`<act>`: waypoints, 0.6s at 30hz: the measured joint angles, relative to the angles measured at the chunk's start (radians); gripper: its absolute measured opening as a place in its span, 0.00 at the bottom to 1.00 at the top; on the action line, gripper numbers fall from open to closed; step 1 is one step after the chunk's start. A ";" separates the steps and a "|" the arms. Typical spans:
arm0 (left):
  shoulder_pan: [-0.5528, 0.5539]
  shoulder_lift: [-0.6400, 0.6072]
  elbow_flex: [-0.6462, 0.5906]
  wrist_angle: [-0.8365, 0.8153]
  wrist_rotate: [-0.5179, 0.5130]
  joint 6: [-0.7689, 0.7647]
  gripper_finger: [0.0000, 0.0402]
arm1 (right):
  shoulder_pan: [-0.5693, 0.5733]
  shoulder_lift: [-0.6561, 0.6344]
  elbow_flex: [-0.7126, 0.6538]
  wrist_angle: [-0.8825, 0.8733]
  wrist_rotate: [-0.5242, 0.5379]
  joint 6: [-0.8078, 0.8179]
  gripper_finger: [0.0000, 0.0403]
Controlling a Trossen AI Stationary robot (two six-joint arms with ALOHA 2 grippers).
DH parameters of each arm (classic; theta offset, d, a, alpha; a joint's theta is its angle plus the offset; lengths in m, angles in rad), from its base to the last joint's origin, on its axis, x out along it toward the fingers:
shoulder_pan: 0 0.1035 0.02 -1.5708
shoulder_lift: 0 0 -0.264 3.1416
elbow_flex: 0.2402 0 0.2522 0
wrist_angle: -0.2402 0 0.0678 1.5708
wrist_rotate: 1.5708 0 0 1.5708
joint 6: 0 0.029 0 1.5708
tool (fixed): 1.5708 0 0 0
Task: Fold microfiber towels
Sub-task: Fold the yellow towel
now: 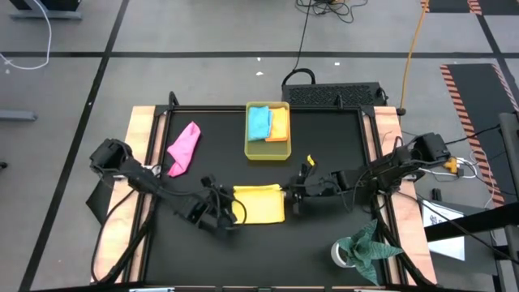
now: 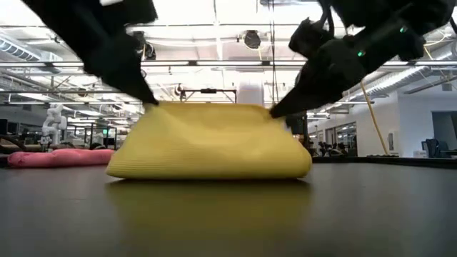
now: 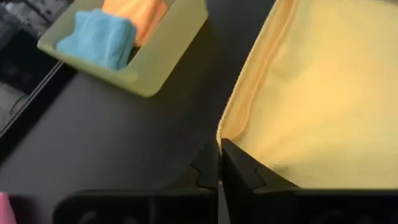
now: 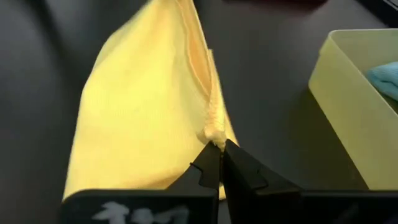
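Observation:
The yellow microfiber towel [image 1: 259, 204] lies doubled over at the table's middle; its rounded lower fold [image 2: 207, 170] rests on the black tabletop. My left gripper [image 1: 233, 212] is shut on the towel's left end. My right gripper [image 1: 289, 195] is shut on its right end. A pink towel [image 1: 184, 148] lies bunched at the far left. A light blue towel [image 1: 259, 122] and an orange towel [image 1: 279, 124] sit folded in the yellow tray [image 1: 267, 151]. My left gripper pinches the yellow towel's left corner [image 3: 225, 132] between its two fingertips, slanting down from the table's left. That corner [image 2: 158, 107] is held up off the table while the towel's lower part rests on it. My right gripper pinches the towel's bunched right corner [image 4: 213, 133], where the hemmed edges meet, between its fingertips. It comes slanting down from the table's right. The corner [image 2: 270, 113] is raised, and the cloth sags slightly between the two holds.
The yellow tray stands just beyond the towel toward the far edge. A green-leaved plant stands at the near right, in a small white pot [image 1: 342, 254]. Wooden side rails [image 1: 139, 162] border the black mat.

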 joint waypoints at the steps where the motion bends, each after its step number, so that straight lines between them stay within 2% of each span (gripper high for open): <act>1: 0.009 0.000 -0.020 0.017 0.002 0.000 0.01 | -0.009 0.005 -0.009 0.027 -0.001 0.003 0.00; 8: 0.061 0.000 -0.079 0.072 0.042 0.007 0.04 | -0.053 0.031 -0.045 0.098 -0.021 0.005 0.00; 14: 0.090 0.000 -0.118 0.104 0.054 0.010 0.01 | -0.090 0.109 -0.045 0.182 -0.055 -0.013 0.00; 18: 0.102 0.000 -0.155 0.149 0.059 0.009 0.07 | -0.122 0.180 -0.046 0.249 -0.055 -0.021 0.00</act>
